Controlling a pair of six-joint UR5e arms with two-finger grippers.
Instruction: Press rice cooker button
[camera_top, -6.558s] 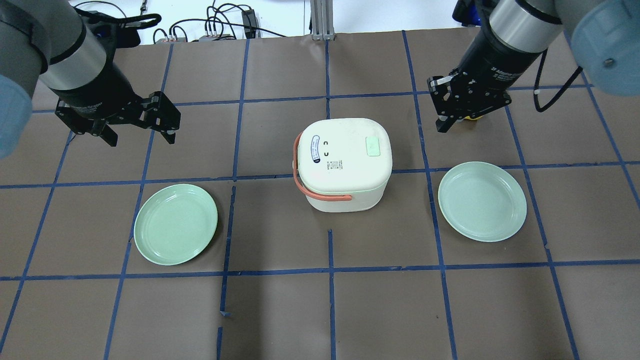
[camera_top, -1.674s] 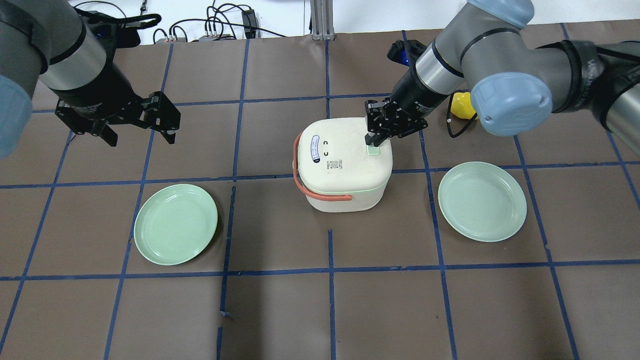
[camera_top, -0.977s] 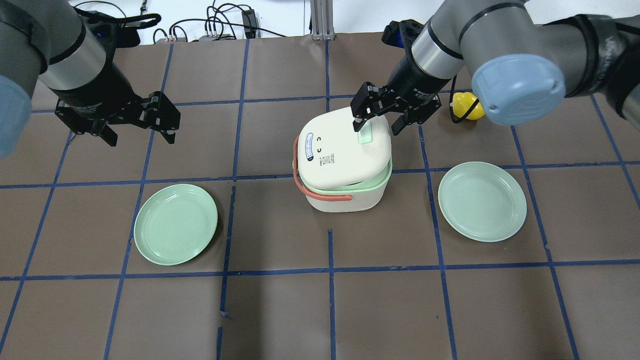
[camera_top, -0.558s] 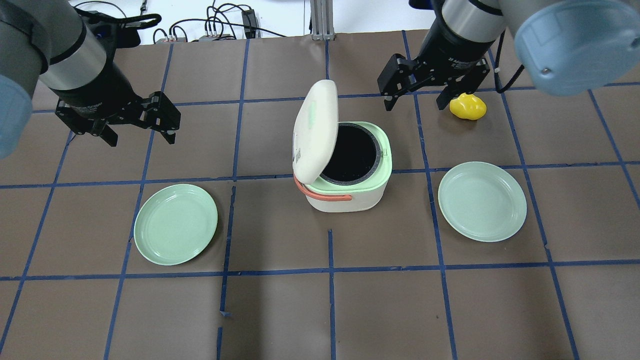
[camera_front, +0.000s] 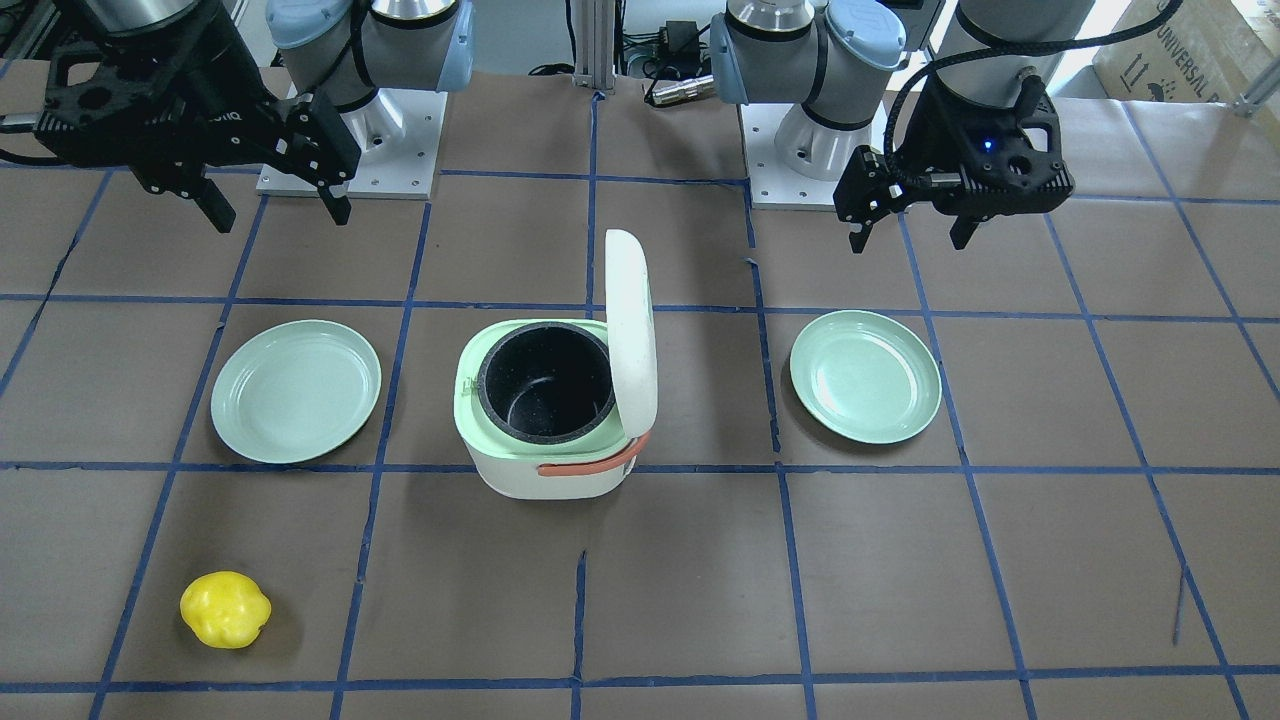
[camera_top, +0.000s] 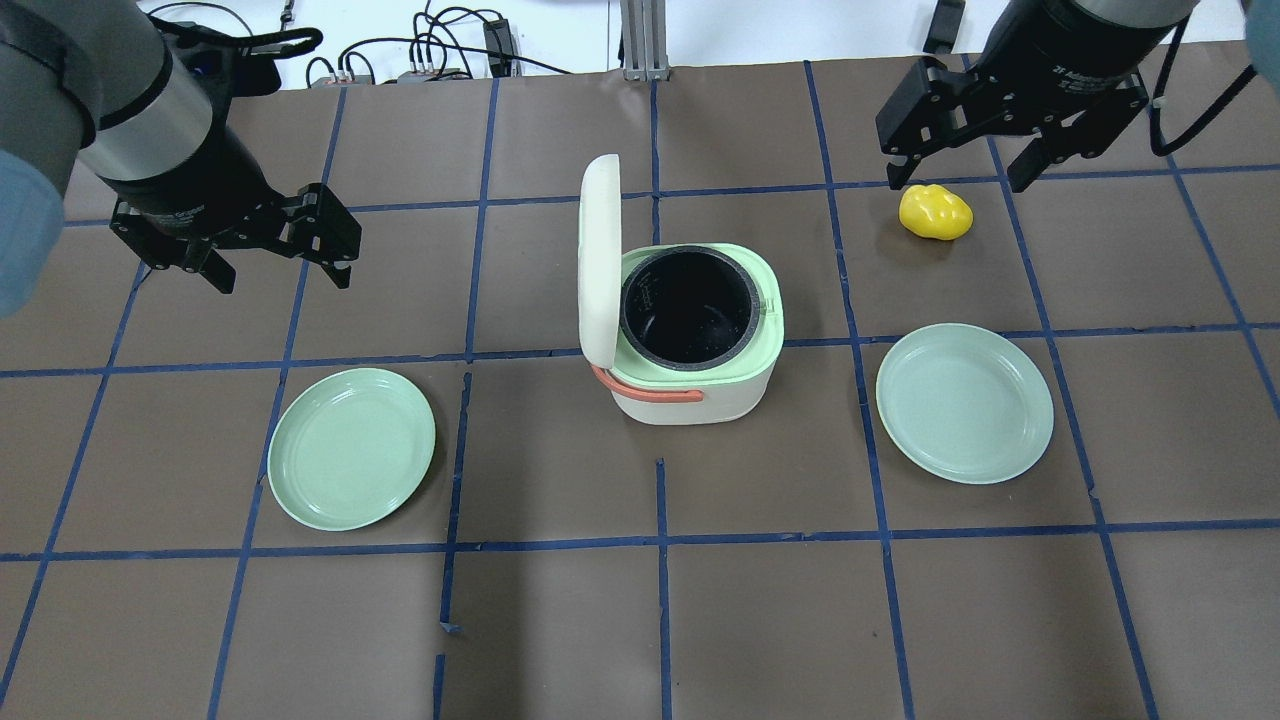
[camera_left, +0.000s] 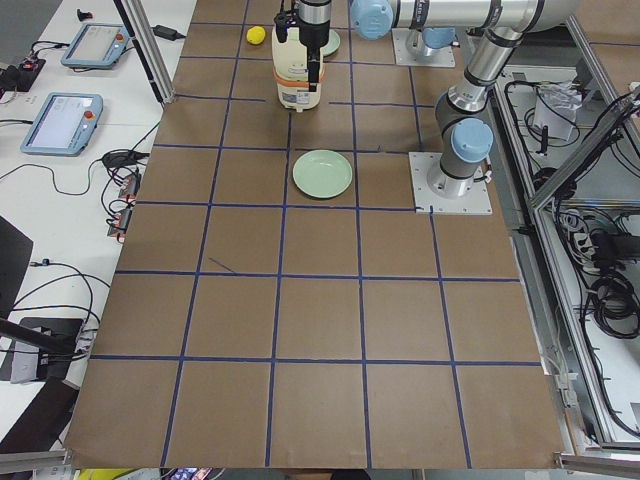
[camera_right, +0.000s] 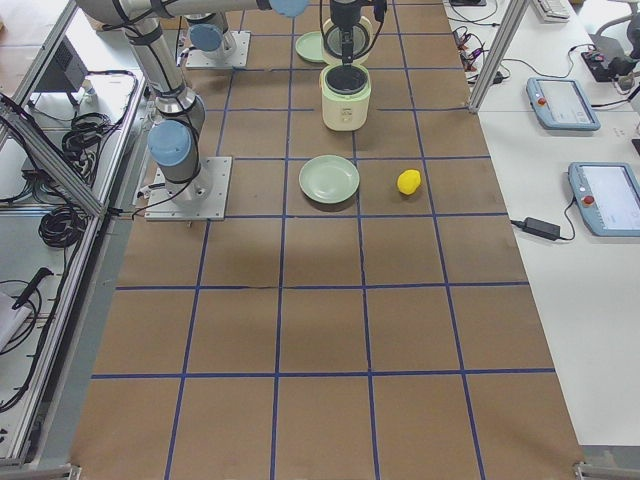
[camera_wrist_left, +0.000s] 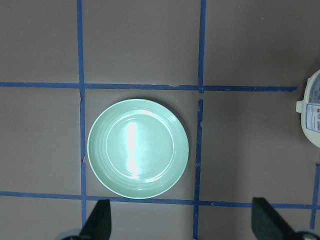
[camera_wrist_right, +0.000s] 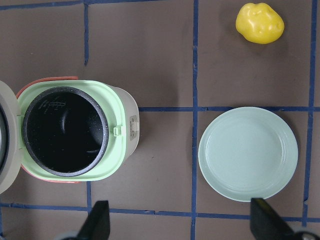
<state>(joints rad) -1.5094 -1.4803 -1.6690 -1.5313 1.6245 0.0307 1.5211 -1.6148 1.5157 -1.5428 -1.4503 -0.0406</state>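
**Op A:** Two grippers, both spread wide and holding nothing. My right gripper (camera_top: 955, 182) hangs high above the table, on the yellow toy's side, and the left gripper (camera_top: 283, 282) hovers well off to its own side of the table (camera_top: 560, 620). Where do you have the cooker?

**Op B:** I have the rice cooker (camera_top: 700, 385) mid-table, between the left plate (camera_top: 350, 448) and the right plate (camera_top: 965, 402), touching neither. Its lid (camera_top: 598, 265) stands upright on the hinge at the robot's left. The black inner pot (camera_top: 688, 305) is exposed and looks empty to me. I judge the press done.

**Op A:** I can't find the button in any view.

**Op B:** Nor can I. I take it to be on the lid's outer face, which is turned away.

**Op A:** And if I had to press it again?

**Op B:** I'd treat the cooker as a hard, smooth plastic shell. It is probably light with the pot empty, so it may skate on the paper under a sideways shove. It needs no grip: with the lid closed, I'd push one fingertip straight down on the button. To shift the cooker I'd take the salmon handle (camera_top: 650, 392), not the lid, which looks sprung.
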